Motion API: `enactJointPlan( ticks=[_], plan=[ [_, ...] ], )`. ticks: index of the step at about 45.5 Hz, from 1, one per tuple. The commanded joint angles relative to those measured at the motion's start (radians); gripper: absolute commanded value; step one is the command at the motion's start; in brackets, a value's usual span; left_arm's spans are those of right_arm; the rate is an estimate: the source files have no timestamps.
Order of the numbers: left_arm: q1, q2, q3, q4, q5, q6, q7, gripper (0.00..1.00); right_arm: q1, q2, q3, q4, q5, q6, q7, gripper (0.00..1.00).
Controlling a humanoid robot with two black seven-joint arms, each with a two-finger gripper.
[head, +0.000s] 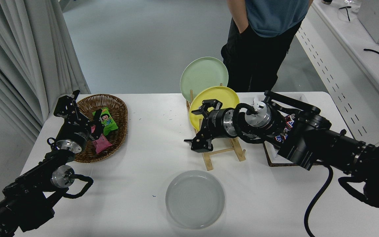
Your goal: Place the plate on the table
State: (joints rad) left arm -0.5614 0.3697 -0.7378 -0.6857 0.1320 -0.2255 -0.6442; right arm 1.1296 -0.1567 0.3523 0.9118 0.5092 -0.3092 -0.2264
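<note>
The light grey plate [195, 198] lies flat on the white table [137, 184] near its front edge, with nothing touching it. My right gripper [203, 125] is open and empty. It hangs well above and behind the plate, in front of the yellow plate [220, 95] that stands in the wooden rack [209, 154]. My left gripper [81, 115] is parked at the back left, open, over the edge of the wicker basket [117, 108].
A pale green plate [204, 74] stands in the rack behind the yellow one. The basket holds snack packets [105, 120]. A white tray [293, 97] with candy bars sits behind my right arm. A person [262, 36] stands at the far side.
</note>
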Motion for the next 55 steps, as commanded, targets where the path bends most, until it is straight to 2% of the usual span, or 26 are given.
enactJointPlan(
  ticks=[1,14,17,22,25,34,44,55],
  plan=[
    [0.000,0.000,0.000,0.000,0.000,0.000,0.000,1.00,0.012,-0.037,0.103,-0.010,-0.097,0.015,0.209,0.99],
    [0.000,0.000,0.000,0.000,0.000,0.000,0.000,1.00,0.006,-0.122,0.162,-0.008,-0.104,0.024,0.211,0.99],
    [0.000,0.000,0.000,0.000,0.000,0.000,0.000,1.00,-0.002,-0.144,0.177,-0.010,-0.110,0.079,0.211,0.99],
    [0.000,0.000,0.000,0.000,0.000,0.000,0.000,1.00,-0.047,-0.210,0.209,-0.027,-0.133,0.272,0.214,0.99],
    [0.000,0.000,0.000,0.000,0.000,0.000,0.000,1.00,-0.071,-0.224,0.257,-0.074,-0.133,0.335,0.220,0.99],
    [0.000,0.000,0.000,0.000,0.000,0.000,0.000,1.00,-0.139,-0.221,0.405,-0.218,-0.136,0.360,0.231,0.99],
    [0.000,0.000,0.000,0.000,0.000,0.000,0.000,1.00,-0.249,-0.236,0.477,-0.220,-0.182,0.449,0.285,0.99],
    [0.000,0.000,0.000,0.000,0.000,0.000,0.000,1.00,-0.355,-0.236,0.592,-0.225,-0.304,0.519,0.285,0.99]
  ],
)
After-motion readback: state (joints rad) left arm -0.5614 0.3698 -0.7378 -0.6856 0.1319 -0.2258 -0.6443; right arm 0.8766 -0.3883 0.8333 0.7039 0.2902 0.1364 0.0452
